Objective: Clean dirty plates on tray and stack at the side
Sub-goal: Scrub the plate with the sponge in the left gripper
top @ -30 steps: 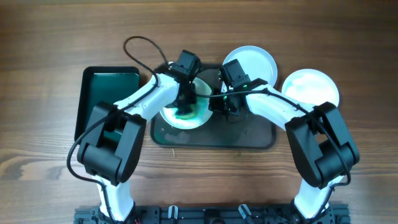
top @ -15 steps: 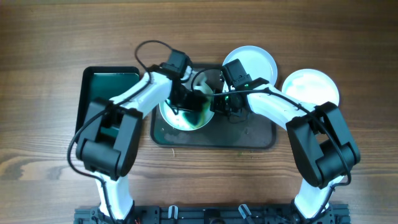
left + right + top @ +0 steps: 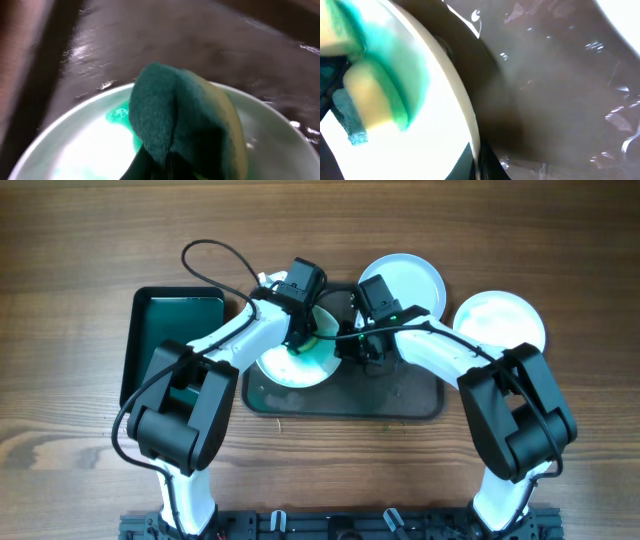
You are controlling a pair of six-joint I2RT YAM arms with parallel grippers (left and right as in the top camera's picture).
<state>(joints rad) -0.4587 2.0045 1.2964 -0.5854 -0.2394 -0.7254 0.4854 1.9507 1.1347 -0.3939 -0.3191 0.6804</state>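
A white plate [image 3: 290, 368] with teal-green smears lies on the left part of the dark grey tray [image 3: 400, 395]. My left gripper [image 3: 299, 335] is shut on the yellow-green sponge [image 3: 190, 120] and presses it onto this plate [image 3: 80, 150]. My right gripper [image 3: 352, 346] is shut on the plate's right rim [image 3: 470, 125]; the sponge [image 3: 365, 100] and smears show beside it. Another white plate [image 3: 405, 278] lies at the tray's back right edge. A third white plate [image 3: 500, 320] lies on the table to the right.
A smaller black tray with a green inside [image 3: 175, 340] stands left of the dark tray. A black cable [image 3: 215, 250] loops behind the left arm. The right half of the dark tray is wet and bare.
My left gripper swung right across the plate with the sponge and has come back left toward its back part. The right gripper has kept its hold on the rim.
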